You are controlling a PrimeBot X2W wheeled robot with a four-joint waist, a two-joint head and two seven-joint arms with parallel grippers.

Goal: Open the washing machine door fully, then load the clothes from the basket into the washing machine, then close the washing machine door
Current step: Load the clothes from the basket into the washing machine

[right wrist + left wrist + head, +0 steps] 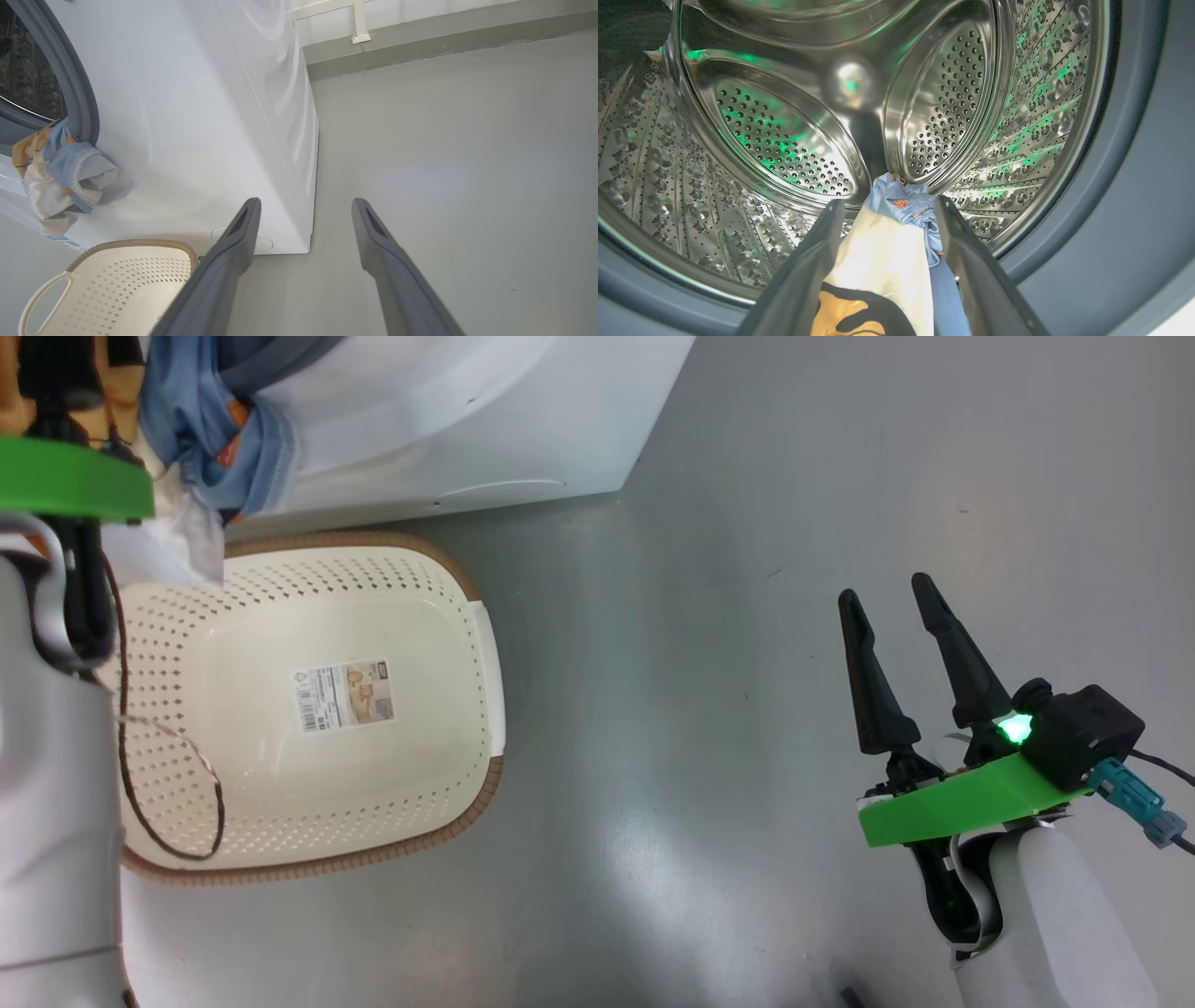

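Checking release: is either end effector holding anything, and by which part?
Right end effector: nothing. Left end effector: jaws wide, clothes lying between its fingers, apparently not gripped.

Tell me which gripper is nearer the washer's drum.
Left. The left gripper sits at the mouth of the drum; the right gripper hangs over the floor, off to the side of the washing machine.

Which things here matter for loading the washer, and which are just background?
Job in hand: washing machine; drum; clothes, draped over the opening's lip, between the fingers of the open left end effector; basket, looking empty; right end effector, open.
Just there: floor; skirting; white wall bracket.
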